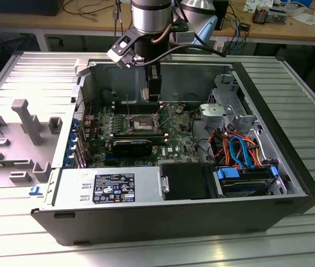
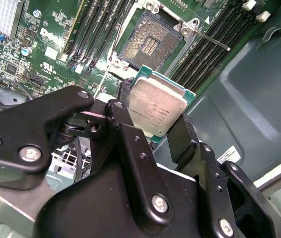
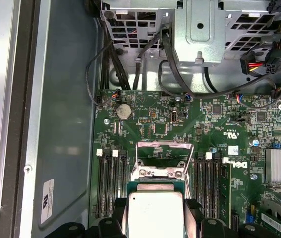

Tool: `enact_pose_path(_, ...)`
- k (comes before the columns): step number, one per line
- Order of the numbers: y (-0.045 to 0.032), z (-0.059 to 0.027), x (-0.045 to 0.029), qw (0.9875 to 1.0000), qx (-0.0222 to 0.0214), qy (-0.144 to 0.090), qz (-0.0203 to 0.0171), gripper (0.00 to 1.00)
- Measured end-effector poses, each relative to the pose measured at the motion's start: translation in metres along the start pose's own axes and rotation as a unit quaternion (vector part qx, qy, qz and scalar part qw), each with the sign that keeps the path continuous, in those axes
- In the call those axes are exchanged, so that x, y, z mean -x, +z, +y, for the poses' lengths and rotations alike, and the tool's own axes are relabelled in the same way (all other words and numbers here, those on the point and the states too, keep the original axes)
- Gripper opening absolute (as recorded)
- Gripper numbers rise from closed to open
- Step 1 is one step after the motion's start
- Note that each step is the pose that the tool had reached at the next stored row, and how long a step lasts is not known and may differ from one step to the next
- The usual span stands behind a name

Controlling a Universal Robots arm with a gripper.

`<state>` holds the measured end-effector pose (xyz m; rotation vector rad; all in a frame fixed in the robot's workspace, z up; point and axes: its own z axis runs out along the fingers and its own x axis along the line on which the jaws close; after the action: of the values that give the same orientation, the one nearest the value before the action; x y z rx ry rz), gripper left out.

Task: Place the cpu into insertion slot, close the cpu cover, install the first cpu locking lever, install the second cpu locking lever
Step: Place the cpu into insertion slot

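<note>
Your pincer is squeezing the cpu by two of its sides, so the bottom stays free. It hangs near the insertion slot. The cpu cover stands up, leaving the slot open.

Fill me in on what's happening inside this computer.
The arm's gripper is clamped on the cpu, holding it by its edges above the green board inside the open computer case. The insertion slot is bare, with its contacts exposed, and the cpu cover is swung up out of the way. The chip is close to the slot but not yet seated in it.
</note>
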<state>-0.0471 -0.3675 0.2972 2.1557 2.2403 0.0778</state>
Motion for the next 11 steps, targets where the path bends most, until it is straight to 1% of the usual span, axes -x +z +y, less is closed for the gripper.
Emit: enact_pose_path(11,0.0013,-0.0001,0.0,1.0,0.0003,0.0,-0.0001,0.54)
